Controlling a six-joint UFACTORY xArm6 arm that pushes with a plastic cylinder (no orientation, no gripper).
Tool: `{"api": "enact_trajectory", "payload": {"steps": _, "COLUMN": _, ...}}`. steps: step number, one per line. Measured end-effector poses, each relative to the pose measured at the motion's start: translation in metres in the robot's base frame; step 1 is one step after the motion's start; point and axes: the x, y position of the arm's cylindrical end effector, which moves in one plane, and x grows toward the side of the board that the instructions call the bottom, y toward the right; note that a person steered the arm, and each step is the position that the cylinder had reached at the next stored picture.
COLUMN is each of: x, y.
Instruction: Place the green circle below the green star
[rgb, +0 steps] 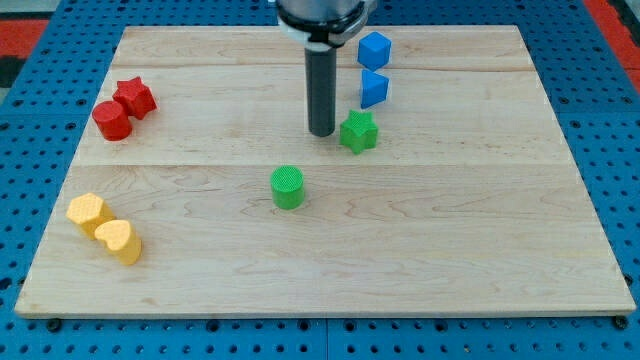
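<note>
One tip (322, 133) just beside green star (358, 131), touching nothing.

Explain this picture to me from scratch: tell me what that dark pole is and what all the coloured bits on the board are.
The one camera looks down on a wooden board. The dark pole is a robot arm's rod; it holds nothing and only pushes. My tip rests just left of the green star. The green circle lies below and left of both, apart from them. Above the star stand two blue blocks. At the view's left, a red star touches a red cylinder; lower, two yellow blocks touch.
</note>
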Motion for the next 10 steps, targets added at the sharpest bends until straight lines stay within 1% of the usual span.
{"api": "enact_trajectory", "payload": {"steps": 1, "x": 0.000, "y": 0.011}}
{"api": "enact_trajectory", "payload": {"steps": 2, "x": 0.010, "y": 0.011}}
{"api": "enact_trajectory", "payload": {"steps": 3, "x": 0.016, "y": -0.052}}
{"api": "enact_trajectory", "payload": {"steps": 4, "x": 0.034, "y": -0.101}}
{"api": "enact_trajectory", "payload": {"steps": 5, "x": 0.080, "y": -0.092}}
{"api": "enact_trajectory", "payload": {"steps": 7, "x": 0.096, "y": -0.073}}
{"api": "enact_trajectory", "payload": {"steps": 8, "x": 0.112, "y": -0.066}}
{"api": "enact_trajectory", "payload": {"steps": 9, "x": 0.109, "y": -0.052}}
{"api": "enact_trajectory", "payload": {"steps": 10, "x": 0.096, "y": -0.010}}
